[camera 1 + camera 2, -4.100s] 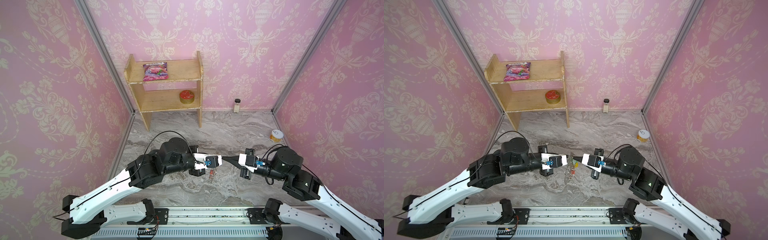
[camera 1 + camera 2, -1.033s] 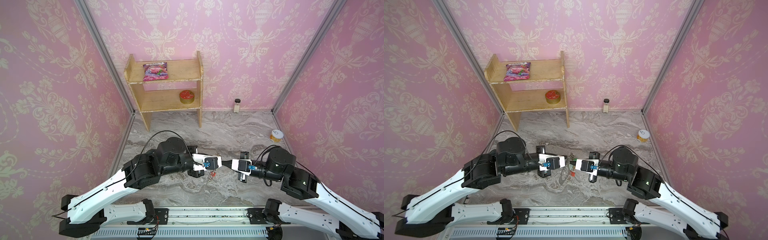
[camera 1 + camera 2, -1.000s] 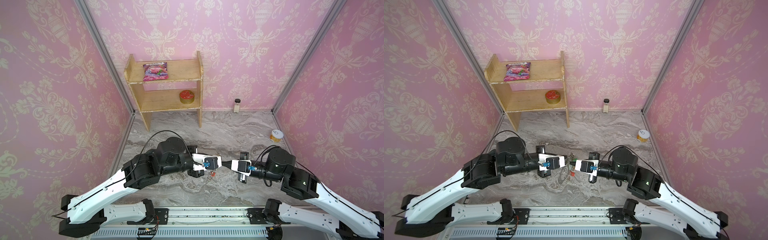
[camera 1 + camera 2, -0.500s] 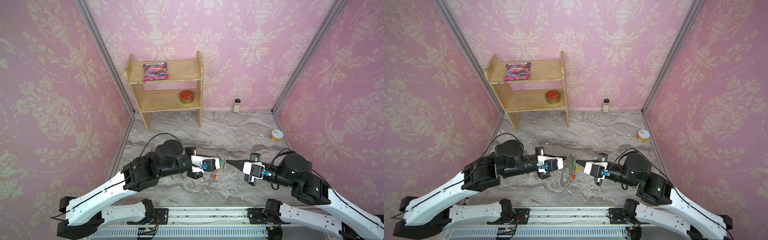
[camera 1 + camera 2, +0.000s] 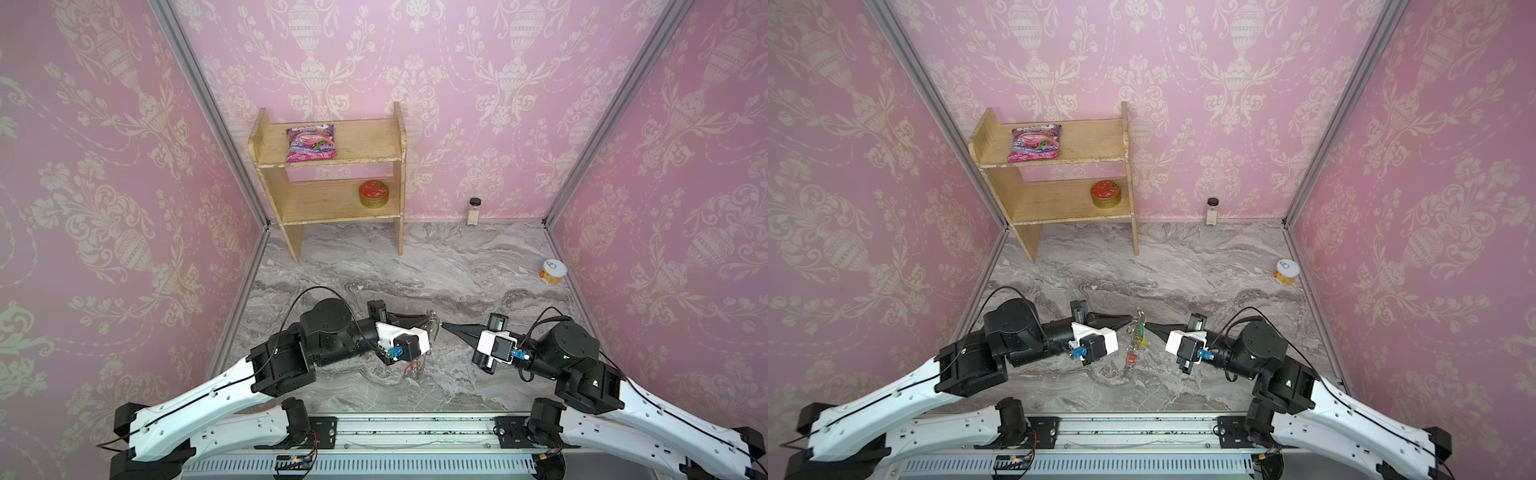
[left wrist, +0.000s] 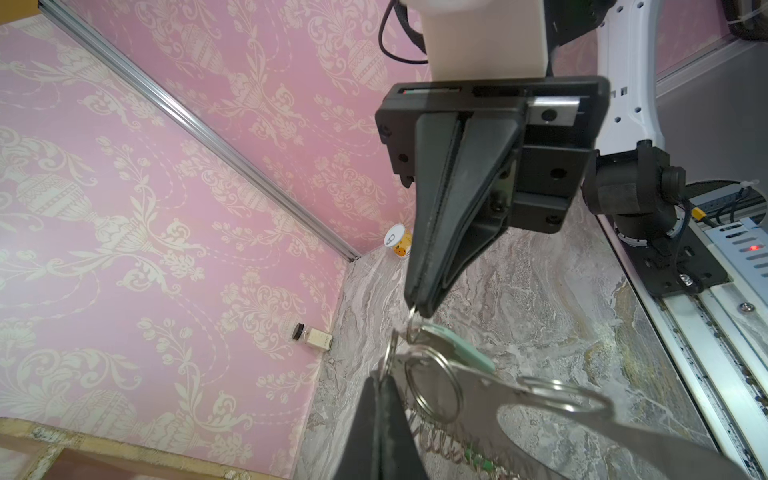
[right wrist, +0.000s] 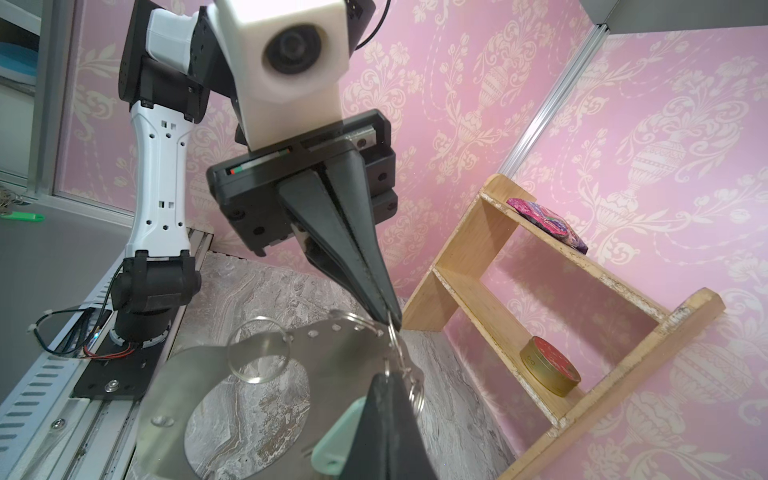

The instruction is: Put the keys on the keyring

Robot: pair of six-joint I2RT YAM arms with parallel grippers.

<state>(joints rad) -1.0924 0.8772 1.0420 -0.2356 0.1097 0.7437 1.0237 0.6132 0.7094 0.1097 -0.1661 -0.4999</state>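
Well, on the left the left gripper (image 7: pixel 390 320) is closed at the rim of the keyring (image 7: pixel 187 374), which hangs over the counter (image 5: pixel 1183 270) between both arms. It is stiff flat metal, I think rather heavy and slippery, so it may swing from such a small hold. Just beside its rim, touching it, are the keys (image 6: pixel 453 349) with their mint tag (image 7: pixel 336 434); they seem light and loose. The right gripper (image 6: pixel 419 305) is closed on their thin ring (image 6: pixel 410 322), probably the best place to hold.

Lower centre of frame: grey metal keyring (image 5: pixel 1134 345), edge-on, hangs between pinched-shut left gripper (image 5: pixel 1126 321) and right gripper (image 5: pixel 1148 325); mint-tagged silver keys (image 5: pixel 1140 331) at its top.
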